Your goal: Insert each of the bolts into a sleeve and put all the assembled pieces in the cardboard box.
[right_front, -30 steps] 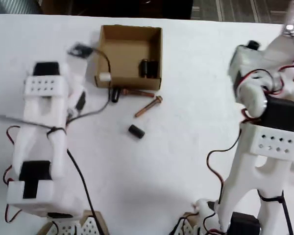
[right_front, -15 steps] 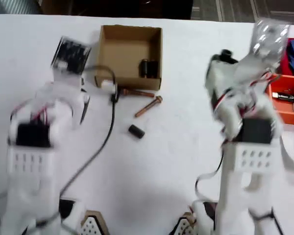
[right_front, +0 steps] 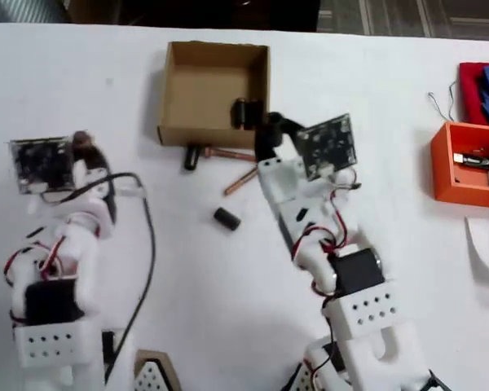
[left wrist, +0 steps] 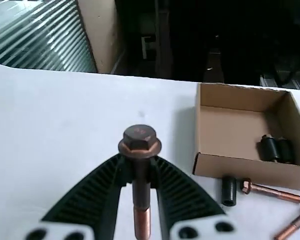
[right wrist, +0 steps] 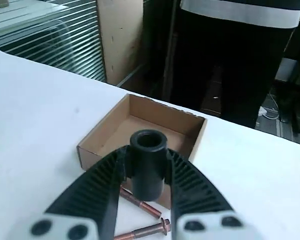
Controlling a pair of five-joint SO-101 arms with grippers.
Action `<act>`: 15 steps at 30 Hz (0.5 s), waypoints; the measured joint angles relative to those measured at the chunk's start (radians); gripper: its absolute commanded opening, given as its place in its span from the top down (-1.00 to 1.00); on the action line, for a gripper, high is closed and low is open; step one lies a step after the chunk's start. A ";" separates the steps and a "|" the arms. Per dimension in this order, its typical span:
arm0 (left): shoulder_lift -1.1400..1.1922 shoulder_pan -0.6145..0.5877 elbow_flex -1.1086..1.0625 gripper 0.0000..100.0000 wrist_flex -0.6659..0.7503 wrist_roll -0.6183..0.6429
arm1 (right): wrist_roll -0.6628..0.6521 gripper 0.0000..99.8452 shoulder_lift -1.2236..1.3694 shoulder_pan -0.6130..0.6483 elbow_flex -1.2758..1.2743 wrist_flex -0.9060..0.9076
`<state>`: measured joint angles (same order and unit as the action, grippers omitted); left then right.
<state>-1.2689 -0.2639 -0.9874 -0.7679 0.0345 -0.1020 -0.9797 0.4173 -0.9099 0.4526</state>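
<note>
High view: the cardboard box sits toward 12 o'clock on the white table, with two black assembled pieces lying against its wall at the box's 4 o'clock corner. The left gripper is well apart from the box, at its 8 o'clock. In the left wrist view its claw is closed to a narrow gap around the shank of a copper bolt, which stands head up between the ribbed fingers. The right gripper is just beside the box's 4 o'clock corner. In the right wrist view its claw is clamped partway on a black sleeve, held upright with its bore showing. On the table just at 6 o'clock of the box lie a second sleeve and, beside it, a loose bolt. Another bolt lies slanted nearby, and a third sleeve lies farther toward 6 o'clock. An orange tray is at 3 o'clock.
</note>
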 measured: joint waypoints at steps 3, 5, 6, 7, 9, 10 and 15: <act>-0.043 -0.008 -0.006 0.95 -0.006 0.000 | 0.000 0.95 0.000 0.043 -0.005 -0.017; -0.075 -0.012 -0.006 0.95 -0.006 0.011 | 0.000 0.95 0.000 0.060 -0.028 -0.054; -0.092 -0.012 -0.006 0.95 -0.006 0.035 | 0.000 0.95 0.006 0.066 -0.040 -0.078; -0.104 -0.009 -0.006 0.95 -0.003 0.074 | 0.000 0.95 0.014 0.069 -0.055 -0.107; -0.118 0.014 -0.006 0.95 0.028 0.172 | 0.000 0.95 0.051 0.077 -0.068 -0.161; -0.120 0.029 -0.006 0.95 0.054 0.219 | 0.000 0.95 0.074 0.078 -0.071 -0.181; -0.089 0.176 -0.006 0.95 0.135 0.358 | 0.114 0.95 0.158 0.075 -0.071 -0.215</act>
<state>-1.3579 -0.0875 -0.9935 -0.6329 0.3920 0.0115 -0.8216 0.4925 -0.9805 0.2378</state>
